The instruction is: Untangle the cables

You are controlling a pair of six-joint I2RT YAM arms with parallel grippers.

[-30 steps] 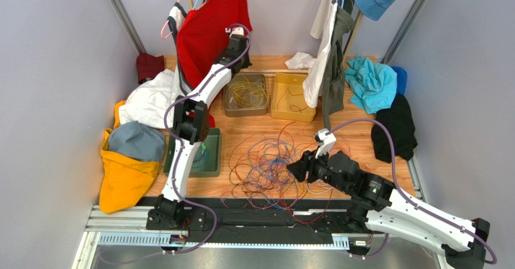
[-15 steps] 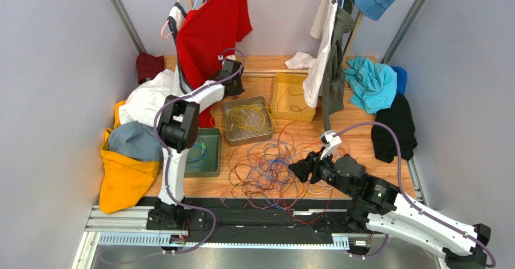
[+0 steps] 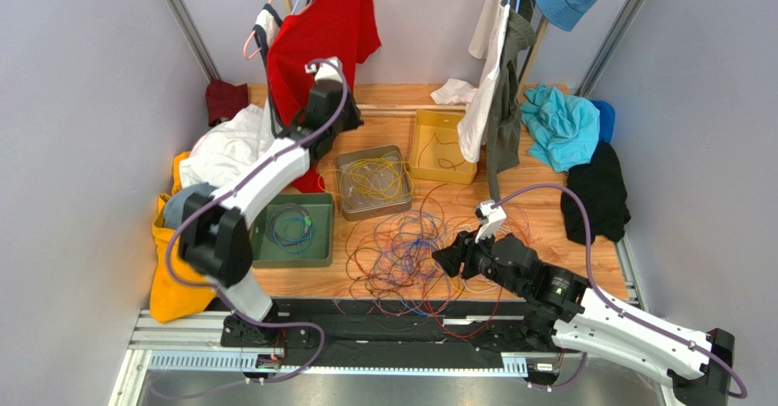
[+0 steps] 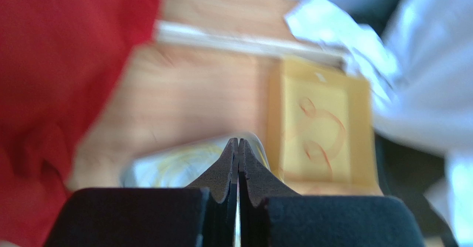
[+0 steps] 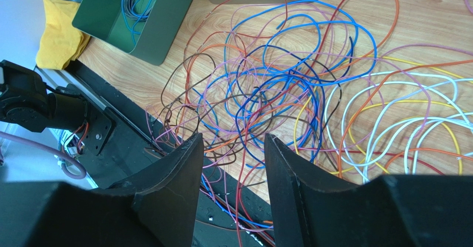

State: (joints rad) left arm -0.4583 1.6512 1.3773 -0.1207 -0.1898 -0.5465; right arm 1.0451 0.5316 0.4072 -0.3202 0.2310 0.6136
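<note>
The cables (image 3: 406, 249) lie in a loose tangle of blue, purple, orange, red, white and yellow loops on the wooden table; some hang over the black front rail. They fill the right wrist view (image 5: 288, 91). My right gripper (image 3: 445, 260) is open and empty well above the tangle's near right side; its jaws (image 5: 233, 139) stand part open over the strands. My left gripper (image 3: 331, 125) is shut on nothing, raised at the back beside the red shirt. In its blurred wrist view the fingertips (image 4: 238, 141) meet in front of a grey tray.
A grey tray (image 3: 347, 164) holds yellow cables, a yellow tray (image 3: 422, 142) orange ones, a green tray (image 3: 321, 242) blue ones. A red shirt (image 3: 315, 41) and other garments (image 3: 498, 87) hang at the back. Clothes are heaped at left (image 3: 196, 233) and right (image 3: 584, 151).
The grey tray has slid nearer and turned askew. My left arm has swung its elbow out to the left and its wrist back from the tray. The right gripper has barely moved.
</note>
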